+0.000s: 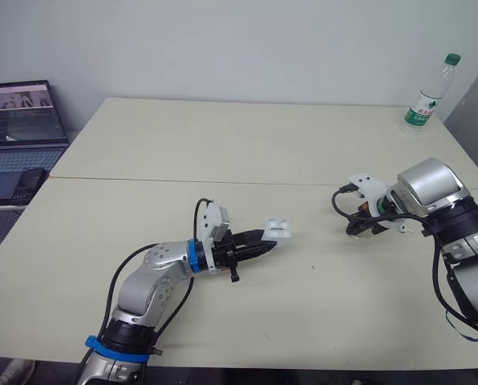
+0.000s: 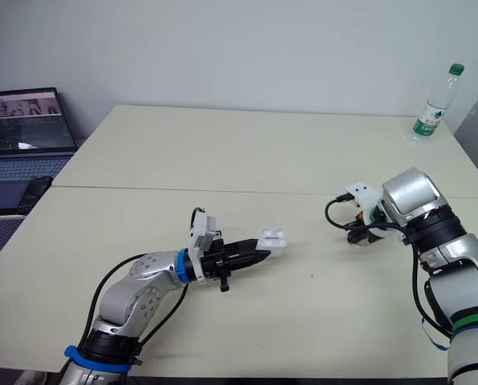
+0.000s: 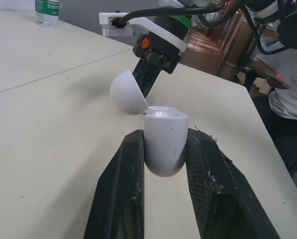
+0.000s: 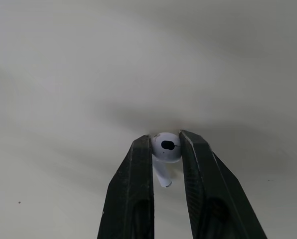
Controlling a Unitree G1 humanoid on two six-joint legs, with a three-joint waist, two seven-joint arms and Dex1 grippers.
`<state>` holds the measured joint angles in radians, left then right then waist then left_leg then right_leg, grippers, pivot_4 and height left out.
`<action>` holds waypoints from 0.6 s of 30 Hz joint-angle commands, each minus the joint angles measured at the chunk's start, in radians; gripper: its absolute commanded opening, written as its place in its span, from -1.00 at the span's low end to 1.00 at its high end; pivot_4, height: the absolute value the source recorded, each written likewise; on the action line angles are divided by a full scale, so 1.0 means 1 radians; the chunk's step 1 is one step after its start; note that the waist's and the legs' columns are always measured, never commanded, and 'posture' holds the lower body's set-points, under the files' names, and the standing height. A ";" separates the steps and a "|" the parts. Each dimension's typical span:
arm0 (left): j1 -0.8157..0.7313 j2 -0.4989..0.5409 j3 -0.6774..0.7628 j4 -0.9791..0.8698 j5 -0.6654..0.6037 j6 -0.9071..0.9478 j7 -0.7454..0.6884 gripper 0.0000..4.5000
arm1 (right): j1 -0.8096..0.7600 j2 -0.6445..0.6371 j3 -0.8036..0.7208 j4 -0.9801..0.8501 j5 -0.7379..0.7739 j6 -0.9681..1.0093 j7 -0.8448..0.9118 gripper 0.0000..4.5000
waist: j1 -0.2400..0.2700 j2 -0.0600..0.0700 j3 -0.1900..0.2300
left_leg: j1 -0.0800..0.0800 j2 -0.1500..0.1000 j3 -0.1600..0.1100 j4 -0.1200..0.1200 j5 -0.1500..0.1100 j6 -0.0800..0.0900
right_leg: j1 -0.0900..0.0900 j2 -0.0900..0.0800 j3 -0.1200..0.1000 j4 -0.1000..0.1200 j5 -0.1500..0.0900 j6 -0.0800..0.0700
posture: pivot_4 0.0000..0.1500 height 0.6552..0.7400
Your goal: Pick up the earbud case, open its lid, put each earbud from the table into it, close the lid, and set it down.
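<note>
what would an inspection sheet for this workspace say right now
surface: pale table, seam across it, a few dark specks
job's things: earbud case with its lid open; one earbud gripped; what lies inside the case cannot be told
clutter: water bottle upright at the far right corner
grippers: left gripper shut on the earbud case; right gripper shut on the earbud
cables: black cables loop at both wrists
surroundings: laptop and phone on a side desk to the left; a person beyond the table
</note>
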<state>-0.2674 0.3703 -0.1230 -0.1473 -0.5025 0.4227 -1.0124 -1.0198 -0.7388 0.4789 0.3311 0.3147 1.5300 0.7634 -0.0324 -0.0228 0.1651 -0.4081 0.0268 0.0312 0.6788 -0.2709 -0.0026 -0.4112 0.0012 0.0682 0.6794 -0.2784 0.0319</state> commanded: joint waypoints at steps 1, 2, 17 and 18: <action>-0.010 -0.003 0.007 -0.018 -0.013 -0.022 -0.004 -0.64 | -0.020 -0.033 -0.018 -0.097 0.039 -0.020 0.049 -0.82 | 0.000 0.000 0.000 | 0.000 0.000 0.000 0.000 0.000 0.000 | 0.000 0.000 0.000 0.000 0.000 0.000 | 1.00 1.00; -0.010 -0.004 0.008 -0.017 -0.015 -0.021 -0.005 -0.64 | -0.023 -0.046 -0.012 -0.125 0.053 -0.021 0.066 -0.82 | 0.000 0.000 0.000 | 0.000 0.000 0.000 0.000 0.000 0.000 | 0.000 0.000 0.000 0.000 0.000 0.000 | 1.00 1.00; -0.077 -0.178 0.099 -0.019 -0.096 0.031 0.217 -0.64 | 0.003 0.244 -0.667 -0.403 0.193 -0.326 -0.192 -0.82 | 0.000 0.000 0.000 | -0.001 0.000 -0.002 0.000 0.000 0.000 | 0.000 0.000 -0.002 0.001 0.000 0.000 | 1.00 1.00; -0.085 -0.198 0.099 -0.015 -0.090 0.022 0.241 -0.64 | 0.004 0.318 -0.740 -0.425 0.204 -0.337 -0.270 -0.82 | 0.002 0.000 0.000 | -0.001 0.000 -0.002 0.000 0.000 0.000 | 0.000 0.000 -0.002 0.001 0.000 0.000 | 1.00 1.00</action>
<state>-0.3328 0.1907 -0.0337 -0.1457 -0.5768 0.4567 -0.8087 -0.9942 -0.4752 -0.1380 -0.0375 0.4959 1.2193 0.6078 -0.0309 -0.0228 0.1656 -0.4095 0.0273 0.0291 0.6787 -0.2709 -0.0027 -0.4117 0.0012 0.0668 0.6801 -0.2782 0.0319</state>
